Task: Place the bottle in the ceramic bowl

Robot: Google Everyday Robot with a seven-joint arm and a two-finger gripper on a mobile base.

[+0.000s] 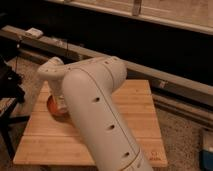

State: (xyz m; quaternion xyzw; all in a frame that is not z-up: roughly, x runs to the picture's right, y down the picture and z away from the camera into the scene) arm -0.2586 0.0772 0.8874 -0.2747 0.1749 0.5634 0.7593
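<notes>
Gripper (60, 102) is hanging over the bowl (54, 107), mostly behind the arm (95, 115); jaw state: cannot tell. Bottle hidden; probably light, slick, best gripped mid-body.

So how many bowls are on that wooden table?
1. The bowl sits at the table's left side, mostly hidden behind the arm; the gripper hangs over it. More could be hidden.

The big white arm (95, 115) blocks the bowl (54, 107); its gripper (62, 104) hangs there; table's (137, 107) right side lies open
</notes>
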